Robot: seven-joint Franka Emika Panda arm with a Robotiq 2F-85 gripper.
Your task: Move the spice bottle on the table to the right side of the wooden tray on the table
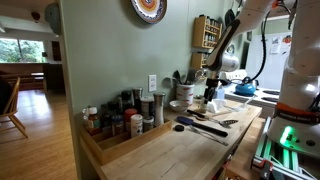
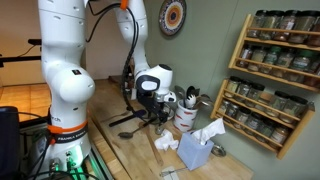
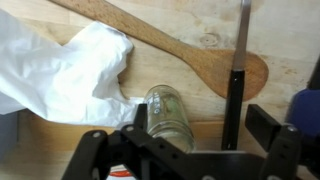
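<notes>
In the wrist view a clear glass spice bottle (image 3: 168, 115) stands on the table (image 3: 180, 90). It sits between the fingers of my gripper (image 3: 200, 125), close against one finger, with a wide gap to the other. The gripper is open. In both exterior views the gripper (image 1: 212, 90) (image 2: 150, 102) hangs low over the far part of the table (image 1: 185, 152), near the wall. The wooden tray (image 1: 100, 153) lies at the near end of the table and holds several bottles and jars.
A wooden spoon (image 3: 200, 55), a white cloth (image 3: 60, 70) and a thin dark utensil handle (image 3: 238, 70) lie around the bottle. Dark utensils (image 1: 205, 127) lie mid-table. A utensil crock (image 2: 186, 112), a tissue box (image 2: 196, 150) and a wall spice rack (image 2: 275, 80) stand nearby.
</notes>
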